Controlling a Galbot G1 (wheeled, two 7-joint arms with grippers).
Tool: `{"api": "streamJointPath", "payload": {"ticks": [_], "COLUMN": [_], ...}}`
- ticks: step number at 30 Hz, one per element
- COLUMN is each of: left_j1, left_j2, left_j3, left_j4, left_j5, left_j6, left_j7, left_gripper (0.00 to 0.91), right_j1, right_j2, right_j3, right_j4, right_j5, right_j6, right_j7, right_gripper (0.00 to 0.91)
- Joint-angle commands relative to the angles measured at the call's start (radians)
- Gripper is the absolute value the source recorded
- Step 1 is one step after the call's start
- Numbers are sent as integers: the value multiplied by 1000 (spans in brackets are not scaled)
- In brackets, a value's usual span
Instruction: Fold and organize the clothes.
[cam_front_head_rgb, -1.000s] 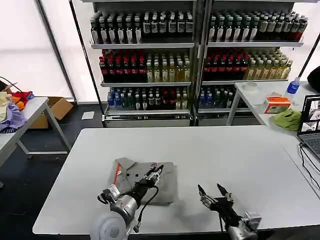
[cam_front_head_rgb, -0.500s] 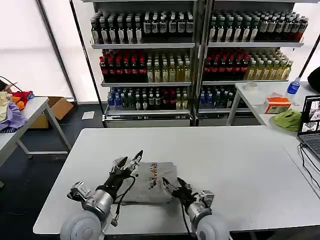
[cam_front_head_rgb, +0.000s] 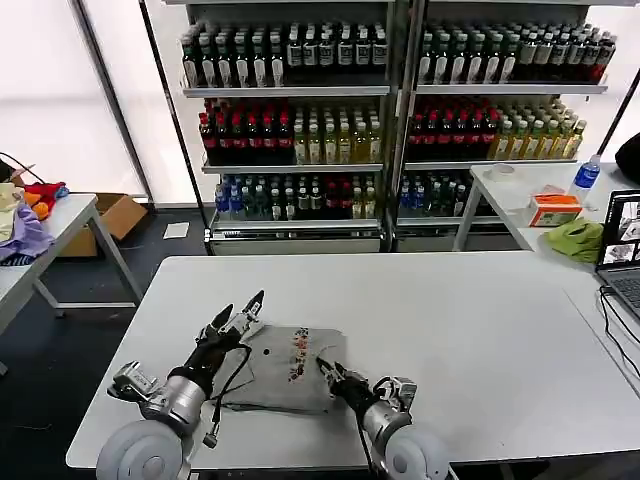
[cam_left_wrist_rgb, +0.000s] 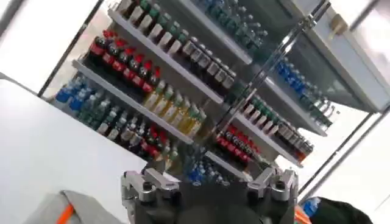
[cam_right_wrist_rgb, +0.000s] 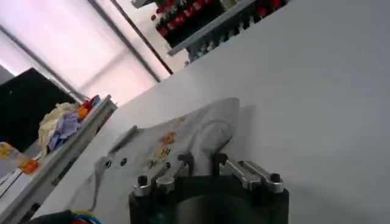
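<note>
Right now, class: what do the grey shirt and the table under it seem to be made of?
The grey shirt looks like soft matte knit cloth, likely cotton: it lies limp, with creased folds and a printed motif. The table looks like smooth white laminate or painted board with a faint sheen; which one is unclear.

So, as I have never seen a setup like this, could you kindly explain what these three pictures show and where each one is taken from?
It is a two-armed robot at a white table, meant to fold a shirt. The wide picture comes from a camera on its head, looking down. The other two come from cameras on its wrists, so each shows that arm's own fingers up close. On the table lies a partly folded light grey shirt with a small coloured print. The left gripper is raised well above the table, fingers spread, holding nothing. The right gripper sits low at the shirt's right edge; whether it grips the cloth I cannot tell. Behind stand shelves of bottled drinks.
</note>
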Motion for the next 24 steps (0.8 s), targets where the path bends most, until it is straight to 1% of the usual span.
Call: {"api": "streamJointPath", "payload": {"ticks": [1,5,6,7,8,9,10,11,12,13,15,17,18,20,21,23,24], "left_j1": [-2,-3,-3,-3,-3,-4,-6,-10,-13,-16,-16,-12,-10,-5,-2,5,12], "left_j2": [0,-1,-1,-1,-2,-2,-4,-7,-8,-12,-13,-12,-11,-8,-7,-6,-6], "left_j3": [-47,-45,-44,-43,-41,-38,-36,-33,-30,-27,-23,-23,-24,-26,-27,-28,-28], "left_j4": [-5,-1,-1,-1,-2,-1,1,3,5,5,2,-2,-6,-13,-17,-27,-33], "left_j5": [-33,-35,-35,-35,-36,-37,-37,-36,-36,-35,-35,-35,-35,-36,-37,-31,-22], "left_j6": [5,4,4,4,4,4,4,4,3,4,4,4,4,4,4,6,7], "left_j7": [9,9,9,7,8,7,4,0,-2,-4,-8,-9,-11,-12,-12,-10,-1], "left_gripper": [907,907,907,907,907,907,907,907,907,907,907,907,907,907,907,907,907], "right_j1": [3,-5,-7,-18,-23,-29,-31,-36,-43,-52,-71,-94,-107,-133,-145,-175,-191], "right_j2": [-82,-149,-162,-203,-223,-233,-236,-237,-236,-231,-218,-200,-197,-195,-194,-194,-192], "right_j3": [108,186,202,223,235,242,244,248,250,261,281,310,321,335,340,357,369], "right_j4": [56,70,66,65,62,59,57,51,52,58,85,138,159,189,203,233,247], "right_j5": [75,65,63,33,2,-41,-69,-127,-191,-274,-352,-375,-416,-522,-560,-598,-615], "right_j6": [-106,-161,-162,-163,-162,-161,-160,-140,-105,-60,2,18,32,84,113,166,179], "right_j7": [6,3,-6,-31,-62,-73,-71,-84,-100,-112,-104,-86,-90,-99,-99,-108,-108], "right_gripper": [0,0,0,0,0,0,161,907,907,907,907,907,907,907,907,907,907]}}
